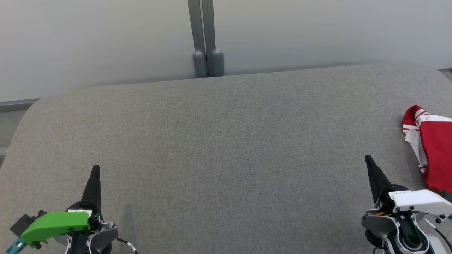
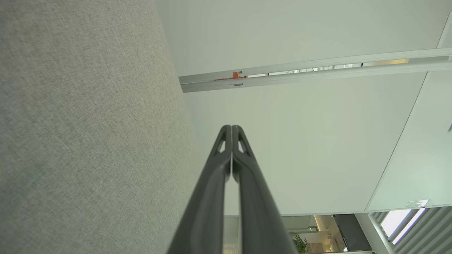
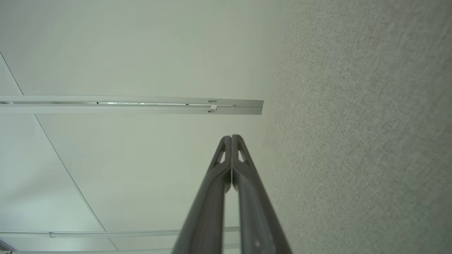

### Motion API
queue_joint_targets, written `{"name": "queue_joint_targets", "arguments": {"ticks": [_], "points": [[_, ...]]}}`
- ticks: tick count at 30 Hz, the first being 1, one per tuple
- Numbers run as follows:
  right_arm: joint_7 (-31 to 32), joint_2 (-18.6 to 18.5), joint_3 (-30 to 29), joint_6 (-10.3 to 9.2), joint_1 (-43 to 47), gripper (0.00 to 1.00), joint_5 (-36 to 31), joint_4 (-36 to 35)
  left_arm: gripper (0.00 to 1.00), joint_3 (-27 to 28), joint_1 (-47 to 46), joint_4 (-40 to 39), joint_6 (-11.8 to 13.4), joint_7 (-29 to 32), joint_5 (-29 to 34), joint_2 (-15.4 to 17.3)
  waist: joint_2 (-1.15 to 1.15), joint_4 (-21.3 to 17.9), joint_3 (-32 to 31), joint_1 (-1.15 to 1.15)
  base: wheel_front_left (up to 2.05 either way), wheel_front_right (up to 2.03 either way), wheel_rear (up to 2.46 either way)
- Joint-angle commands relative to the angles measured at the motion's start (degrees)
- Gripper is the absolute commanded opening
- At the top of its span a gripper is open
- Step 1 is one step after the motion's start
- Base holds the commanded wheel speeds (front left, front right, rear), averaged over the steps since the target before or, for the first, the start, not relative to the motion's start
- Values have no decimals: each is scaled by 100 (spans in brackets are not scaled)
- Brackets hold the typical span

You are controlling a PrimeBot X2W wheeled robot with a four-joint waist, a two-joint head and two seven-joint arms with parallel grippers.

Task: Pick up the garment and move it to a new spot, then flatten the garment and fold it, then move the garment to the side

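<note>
Head view: the red-and-white garment (image 1: 436,155) lies at the frame's right edge on the grey surface (image 1: 226,148), just right of the right gripper (image 1: 368,159) and clear of its fingers. The left gripper (image 1: 95,169) sits lower left.

Left wrist view: fingers (image 2: 215,176) pressed together, holding nothing.

Right wrist view: fingers (image 3: 215,183) likewise closed, empty.

One garment (image 1: 436,155) at three o'clock; it looks like a single piece, though the edge cuts it off. Two grippers: the left gripper (image 1: 95,169) at seven o'clock, the right gripper (image 1: 367,158) at five. One grey cushioned surface (image 1: 226,148). Two rounded posts (image 1: 208,63) at twelve o'clock.
</note>
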Motion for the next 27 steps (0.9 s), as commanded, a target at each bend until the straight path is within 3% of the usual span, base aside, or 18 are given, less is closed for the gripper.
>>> {"name": "queue_joint_targets", "arguments": {"ticks": [1, 11, 27], "points": [[35, 5, -21, 2, -96, 0, 122, 13, 0, 40, -124, 5, -36, 34, -114, 44, 0, 1, 3, 0, 0, 0, 0], [139, 36, -46, 2, -149, 0, 508, 44, 0, 82, -219, 26, -84, 133, -466, 47, 0, 4, 25, 0, 0, 0, 0], [139, 36, -48, 2, -136, 0, 482, 41, 0, 79, -194, 24, -79, 130, -430, 45, 0, 4, 25, 0, 0, 0, 0]]}}
